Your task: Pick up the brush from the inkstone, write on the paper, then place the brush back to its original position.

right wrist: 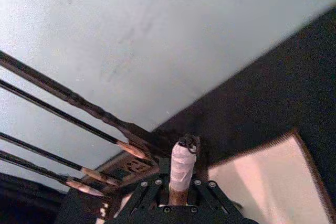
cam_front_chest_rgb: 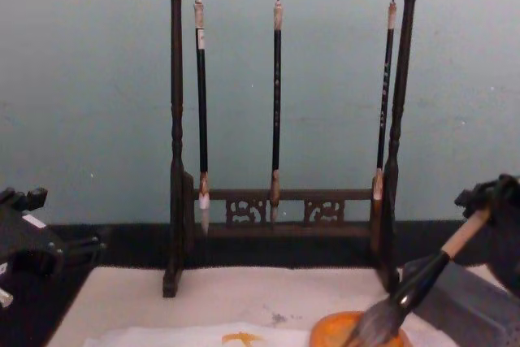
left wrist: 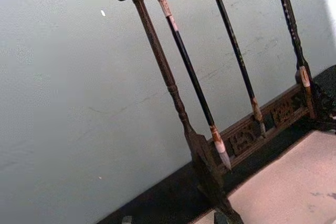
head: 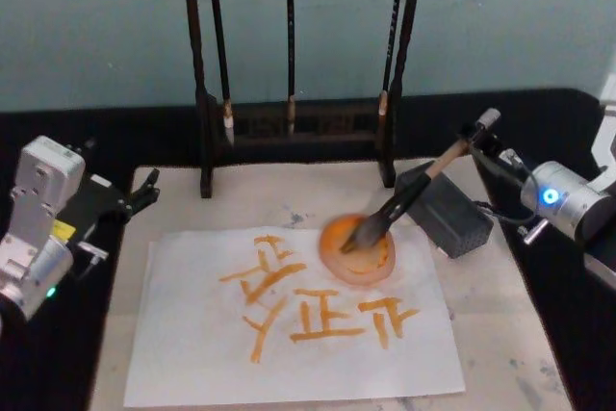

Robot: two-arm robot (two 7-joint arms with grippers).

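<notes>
Right gripper [head: 479, 141] clamped on the tan top of the brush [head: 409, 194], at the right of the mat [head: 289, 190], head view. Brush leans down-left, bristle head resting in the orange dish [head: 380, 269], which sits on the far right part of the paper [head: 192, 353]. Paper carries several orange strokes. Dark grey inkstone [head: 460, 220] just beside the dish on its right; the black shaft crosses its far-left corner. Left gripper [head: 142, 192] parked at the mat's left edge, well apart from the paper; grip state: open. Rack [head: 197, 74] stands at the back with three thin brushes [head: 289, 36] hanging. Left wrist view: rack post, carved top bar, the three thin brushes hanging against the pale wall, corner of the mat below. Right wrist view: white-taped end of the brush with its loop sticks up between the black fingers [right wrist: 207, 192], closed tight on the handle; rack and thin brushes off to one side. Chest view: brush slants in from the right, bristles down in the dish, inkstone behind the shaft, right gripper at the right edge on the tan handle, rack upright in the middle.
</notes>
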